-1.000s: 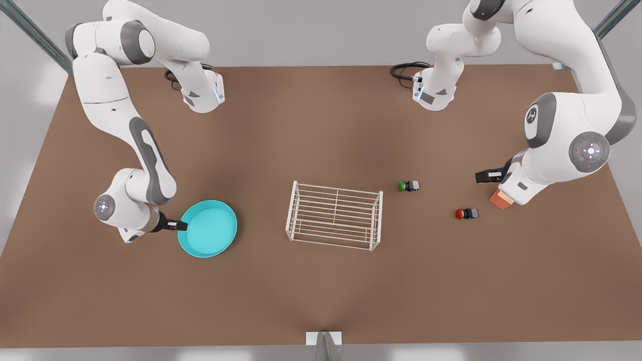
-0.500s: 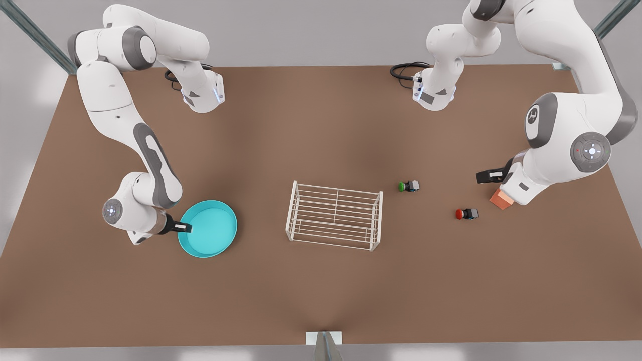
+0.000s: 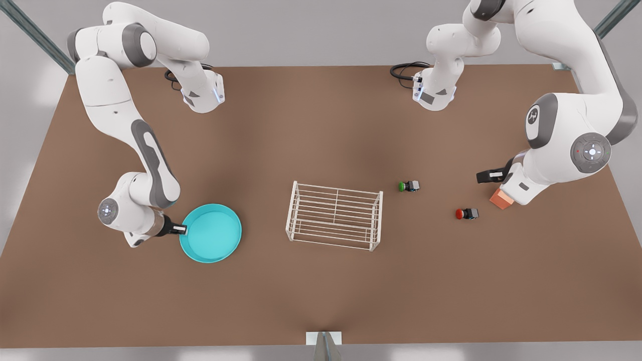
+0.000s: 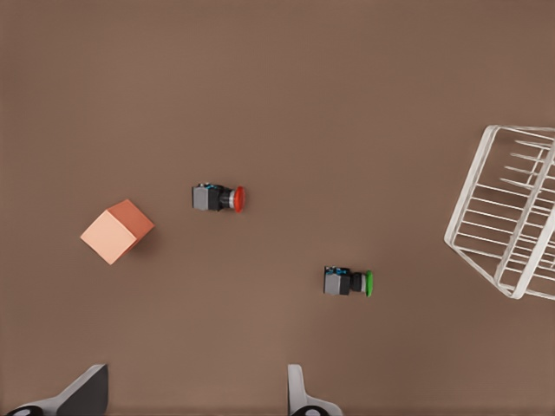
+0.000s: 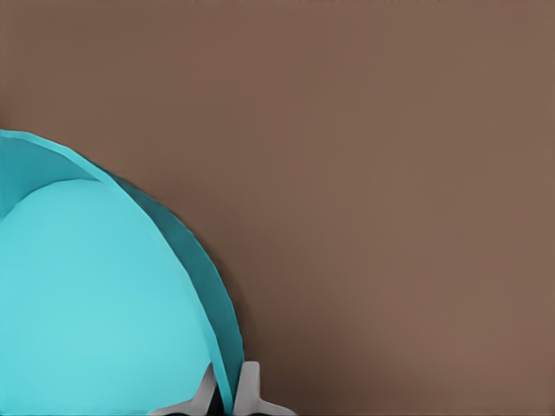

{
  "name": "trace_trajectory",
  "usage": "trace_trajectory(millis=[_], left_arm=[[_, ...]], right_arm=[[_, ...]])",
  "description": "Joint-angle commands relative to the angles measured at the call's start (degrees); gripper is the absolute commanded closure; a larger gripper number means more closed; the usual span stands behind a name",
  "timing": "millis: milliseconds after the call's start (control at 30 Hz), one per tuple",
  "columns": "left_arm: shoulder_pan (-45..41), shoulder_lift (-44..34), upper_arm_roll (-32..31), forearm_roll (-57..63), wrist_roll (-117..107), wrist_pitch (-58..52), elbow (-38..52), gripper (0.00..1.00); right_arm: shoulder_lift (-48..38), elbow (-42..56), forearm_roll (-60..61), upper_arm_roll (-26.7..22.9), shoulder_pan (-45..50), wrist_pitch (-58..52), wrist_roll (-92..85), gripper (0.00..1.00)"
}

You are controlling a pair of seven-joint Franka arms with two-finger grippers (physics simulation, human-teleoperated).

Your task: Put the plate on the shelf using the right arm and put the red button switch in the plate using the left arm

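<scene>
Brown table point(image 3: 321, 125) surface is observed beneath both Franka arms, against a plain grey background.

Right tool point(image 3: 181, 229): positioned at the front view's left, at the edge of the plate point(image 3: 211, 232). In the right wrist view the fingers point(image 5: 250, 388) are seen closed on either side of the turquoise rim point(image 5: 227, 364), so the plate is judged to be gripped at its edge. Whether the plate rests on the table or is raised off it cannot be told. It lies well apart from the shelf point(image 3: 334, 215), which stands near the table's middle with nothing on its slatted top.

Left tool point(image 3: 489, 175): positioned at the front view's right, above the table near the orange cube point(image 3: 501, 199). In the left wrist view its two fingertips point(image 4: 299, 394) are seen spread wide with nothing between them. The arm is judged to be waiting.

Red button switch point(image 3: 466, 214): lying on its side on the table, between the orange cube and the shelf, apart from both. A green button switch point(image 3: 409, 186) lies nearer the shelf and is not part of the task.

Progress assessment: the first stage is judged to be at its grasp phase only. Carrying the plate to the shelf and setting it down remain outstanding. The second stage, pick-up of the red button switch and its placement in the plate, is not yet begun.
</scene>
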Motion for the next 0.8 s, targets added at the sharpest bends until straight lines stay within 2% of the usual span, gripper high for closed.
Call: trace_trajectory(millis=[0,233,333,600,767], left_arm=[[0.01,-0.07,-0.01,0.03,-0.11,-0.10,0.02,0.00],[0.01,0.11,-0.01,0.03,-0.11,-0.10,0.02,0.00],[0.01,0.20,-0.01,0.03,-0.11,-0.18,0.02,0.00],[0.01,0.29,-0.01,0.03,-0.11,-0.10,0.11,0.00],[0.36,0.29,-0.01,0.03,-0.20,0.08,0.11,0.00]], right_arm=[[-0.32,0.69,-0.35,0.22,0.00,-2.88,0.37,0.79],[-1.73,6.40,-0.27,1.36,-0.44,-8.33,0.55,0.79],[-1.64,10.27,3.25,1.53,-0.44,-11.06,-0.07,0.79],[-1.47,17.65,10.72,4.87,-0.17,-14.75,-0.07,0.79],[-0.67,20.81,13.53,8.83,1.06,-14.84,0.64,0.79]])
